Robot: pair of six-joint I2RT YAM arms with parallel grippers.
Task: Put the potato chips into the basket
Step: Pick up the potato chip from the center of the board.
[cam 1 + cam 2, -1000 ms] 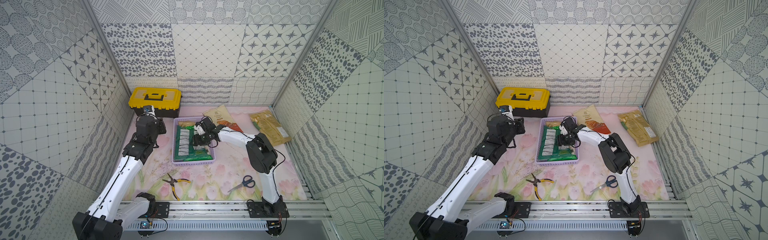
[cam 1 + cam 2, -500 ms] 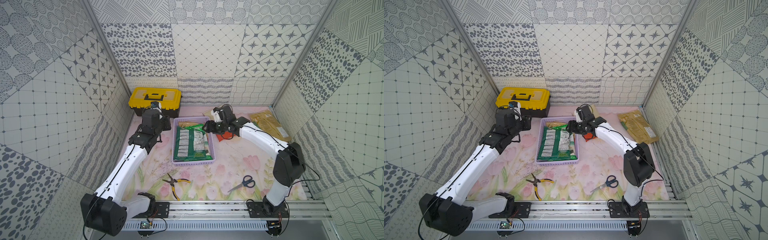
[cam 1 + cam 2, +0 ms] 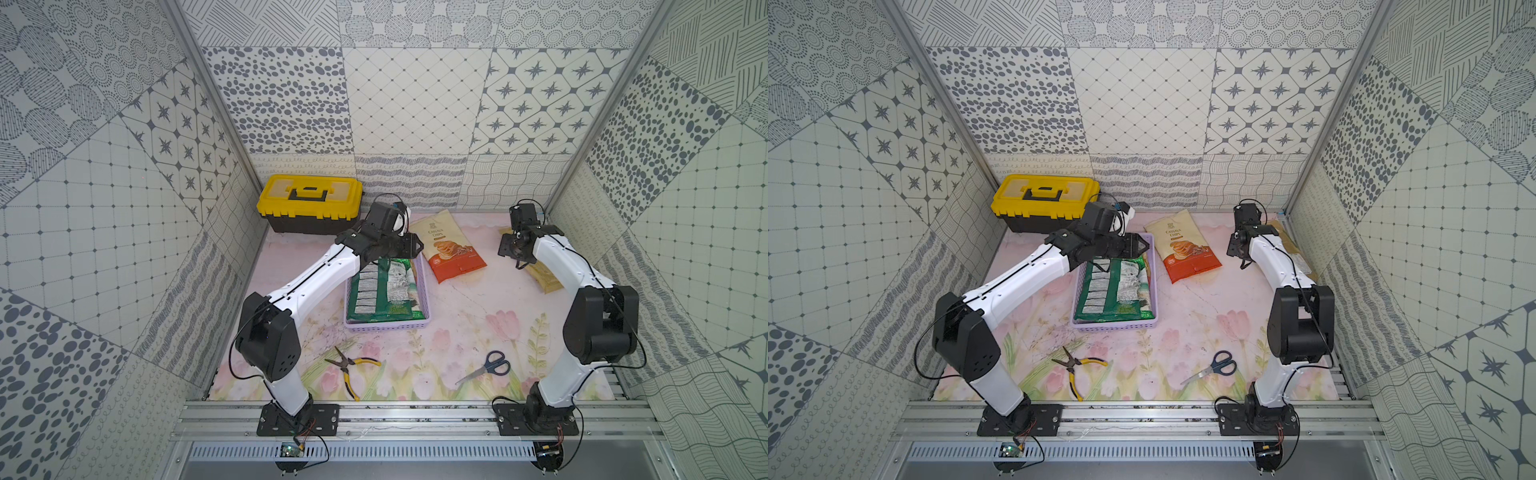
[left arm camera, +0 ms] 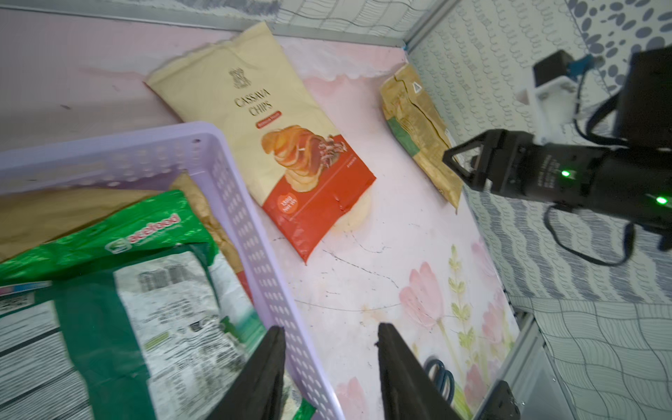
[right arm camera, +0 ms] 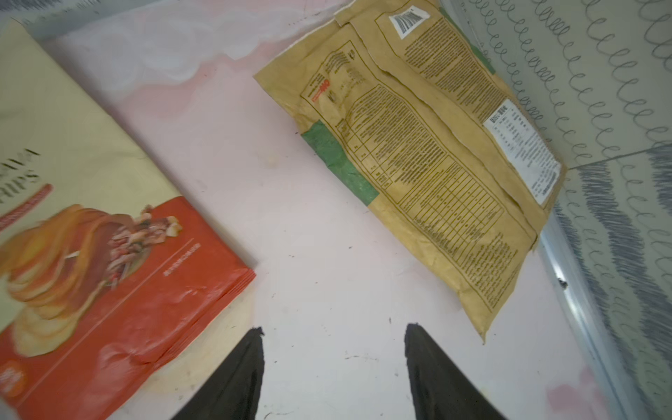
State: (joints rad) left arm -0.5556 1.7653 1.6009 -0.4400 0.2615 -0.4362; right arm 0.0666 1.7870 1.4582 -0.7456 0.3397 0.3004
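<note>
The lilac basket holds a green-white bag, a dark green bag and a tan bag beneath them. A cream-orange "Cassava Chips" bag lies flat on the mat to the basket's right. A tan-gold bag lies by the right wall. My left gripper hovers open over the basket's far right rim, holding nothing. My right gripper hangs open and empty above bare mat between those two bags.
A yellow-and-black toolbox stands at the back left. Yellow-handled pliers and blue scissors lie on the front part of the flowered mat. Patterned walls close in on three sides.
My right arm has left the basket and swung past the Cassava bag to the back right. My left arm has swung from beside the toolbox over the basket's far end, its jaws widening.
</note>
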